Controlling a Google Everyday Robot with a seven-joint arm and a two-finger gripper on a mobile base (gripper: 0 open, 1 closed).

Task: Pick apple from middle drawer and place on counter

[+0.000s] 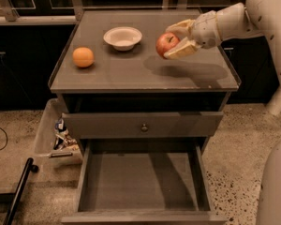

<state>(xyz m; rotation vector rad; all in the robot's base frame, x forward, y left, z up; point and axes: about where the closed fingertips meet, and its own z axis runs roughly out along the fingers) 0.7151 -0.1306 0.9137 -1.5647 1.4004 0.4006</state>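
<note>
Camera view: the end effector (170,43) has its fingers clamped on the apple (166,44), holding it above the surface (145,76) toward the back right, just beside the bowl (123,37). The orange (83,57) sits well apart, near the left edge. There's lots of bare room along the front edge. The middle drawer (140,184) is pulled out below, floor bare.

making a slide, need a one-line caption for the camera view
The gripper holds the apple over the counter, near a bowl and an orange; middle drawer open below.
</note>
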